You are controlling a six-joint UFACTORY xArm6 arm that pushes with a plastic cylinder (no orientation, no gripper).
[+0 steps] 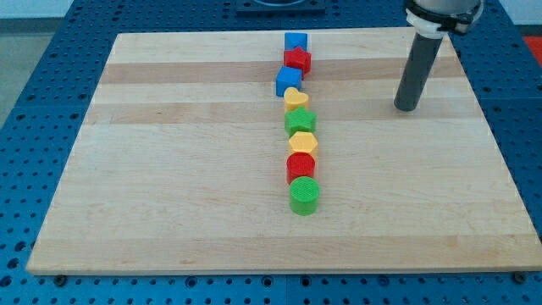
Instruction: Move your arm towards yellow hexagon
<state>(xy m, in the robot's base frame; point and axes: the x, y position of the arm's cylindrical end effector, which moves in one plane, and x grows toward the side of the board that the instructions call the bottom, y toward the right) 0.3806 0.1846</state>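
Observation:
The yellow hexagon (pixel 302 142) lies in a column of blocks down the middle of the wooden board (pixel 169 169). It sits between a green star-like block (pixel 300 121) above it and a red cylinder (pixel 301 165) below it. My tip (pixel 406 108) rests on the board at the view's upper right, well to the right of the column and slightly above the yellow hexagon's level. It touches no block.
From the top, the column holds a blue block (pixel 295 41), a red star-like block (pixel 297 59), a blue cube (pixel 289 81) and a yellow heart (pixel 295 99). A green cylinder (pixel 305 196) ends it at the bottom.

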